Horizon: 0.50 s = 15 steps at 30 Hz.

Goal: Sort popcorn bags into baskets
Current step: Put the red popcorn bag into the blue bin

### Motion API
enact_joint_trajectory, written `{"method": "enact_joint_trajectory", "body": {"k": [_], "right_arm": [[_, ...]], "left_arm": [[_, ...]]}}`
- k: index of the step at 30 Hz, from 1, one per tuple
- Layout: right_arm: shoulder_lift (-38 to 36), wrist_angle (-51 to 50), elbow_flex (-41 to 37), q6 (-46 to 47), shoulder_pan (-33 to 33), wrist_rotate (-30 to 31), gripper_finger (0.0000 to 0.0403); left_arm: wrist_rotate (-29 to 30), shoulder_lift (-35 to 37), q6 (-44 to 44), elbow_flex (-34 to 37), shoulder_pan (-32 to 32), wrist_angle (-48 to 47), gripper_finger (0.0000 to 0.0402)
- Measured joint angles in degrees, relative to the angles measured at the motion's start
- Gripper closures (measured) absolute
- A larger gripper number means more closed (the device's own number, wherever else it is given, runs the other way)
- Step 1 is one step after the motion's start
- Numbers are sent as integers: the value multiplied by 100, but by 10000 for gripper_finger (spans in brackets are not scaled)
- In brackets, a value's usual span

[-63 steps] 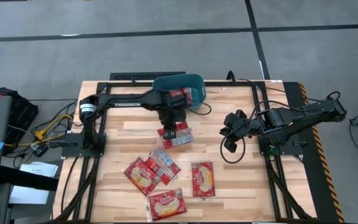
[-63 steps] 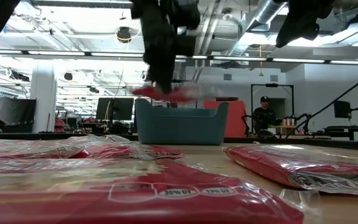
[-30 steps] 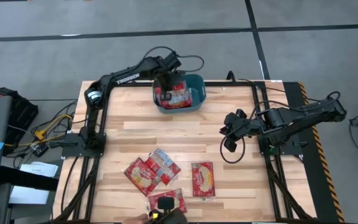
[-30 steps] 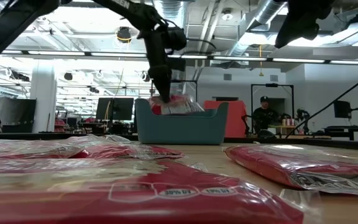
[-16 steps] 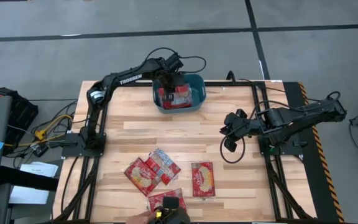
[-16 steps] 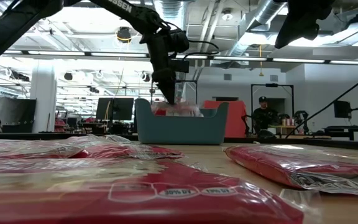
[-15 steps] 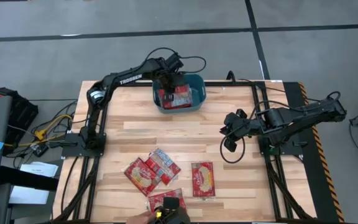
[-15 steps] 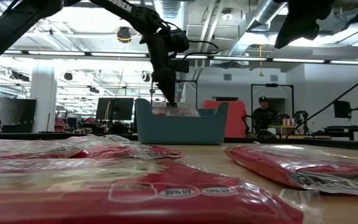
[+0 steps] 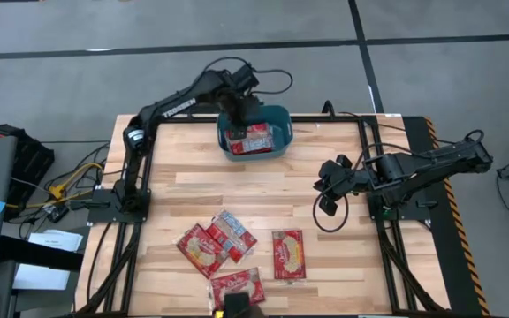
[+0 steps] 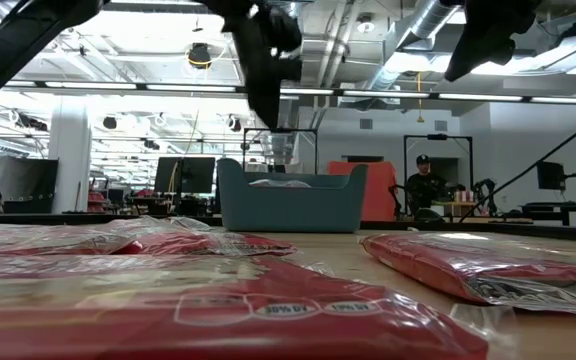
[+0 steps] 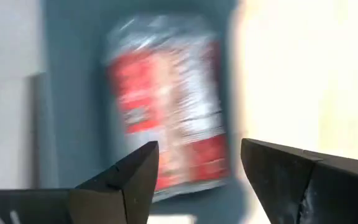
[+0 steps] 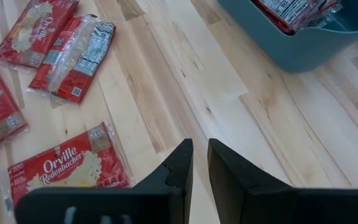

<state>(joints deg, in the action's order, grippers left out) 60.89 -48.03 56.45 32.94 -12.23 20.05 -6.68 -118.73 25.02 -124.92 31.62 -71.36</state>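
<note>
Left gripper (image 9: 238, 108) partly open, holding nothing, above teal basket (image 9: 278, 147) with popcorn bags (image 9: 248, 140) inside; right gripper (image 9: 325, 191) nearly closed, empty.

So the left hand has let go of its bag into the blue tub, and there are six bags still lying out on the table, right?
Not quite. The left hand is open above the teal tub, with the dropped popcorn bag lying inside, as you say. But the high view shows four bags left on the table, not six: three clustered and one apart.
</note>
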Motion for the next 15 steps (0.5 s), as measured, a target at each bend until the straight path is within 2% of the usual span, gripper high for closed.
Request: {"method": "enact_joint_trajectory", "body": {"k": [3, 7, 11, 15], "right_arm": [[170, -20, 0, -101, -40, -25, 328], [664, 44, 0, -362, -320, -84, 328], [1254, 440, 2, -687, -656, -377, 328], [1814, 927, 2, -703, -867, -753, 328]], "left_arm": [[-831, 167, -366, -414, -149, -724, 194], [-1499, 541, -539, -389, -543, -1403, 204], [-1805, 829, -756, -36, -1119, -1607, 207], [-1857, 1254, -953, 651, -1781, -1579, 207]]}}
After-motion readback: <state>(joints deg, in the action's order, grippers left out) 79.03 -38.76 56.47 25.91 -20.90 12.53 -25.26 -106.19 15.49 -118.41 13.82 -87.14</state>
